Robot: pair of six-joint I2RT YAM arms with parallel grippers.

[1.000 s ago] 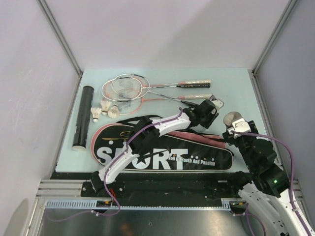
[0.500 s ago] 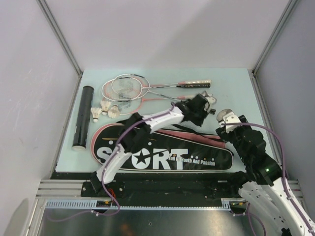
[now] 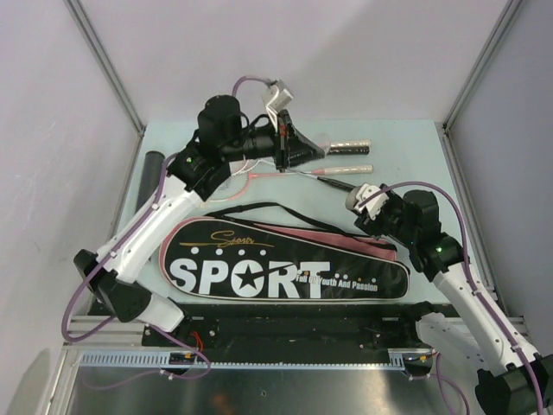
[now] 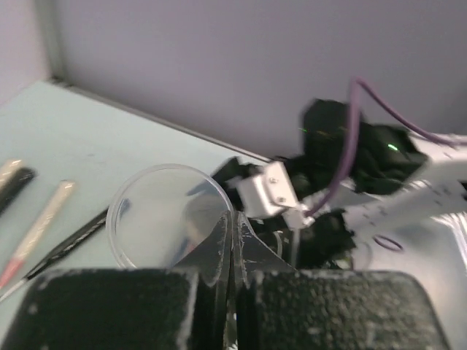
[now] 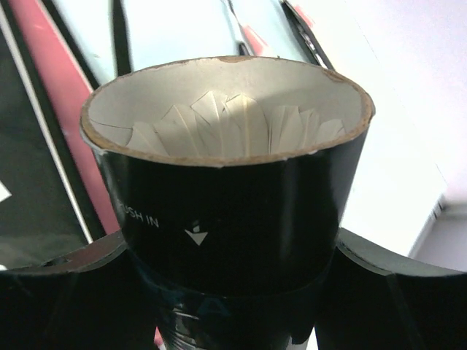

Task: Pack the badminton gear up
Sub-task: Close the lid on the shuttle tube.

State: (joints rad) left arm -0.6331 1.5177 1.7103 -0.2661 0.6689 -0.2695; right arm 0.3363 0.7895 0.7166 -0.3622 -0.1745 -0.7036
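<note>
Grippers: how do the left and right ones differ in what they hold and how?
The left gripper is pinched shut on the thin edge of a clear round lid; the right gripper stands wide around a dark tube. The lid is see-through; the tube is open-topped with white feathers inside. Both hold one item.

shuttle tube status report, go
Right gripper clamped on open tube, shuttlecocks inside. Left gripper shut on clear cap, high above rackets. Nothing seen between cap and tube.
</note>
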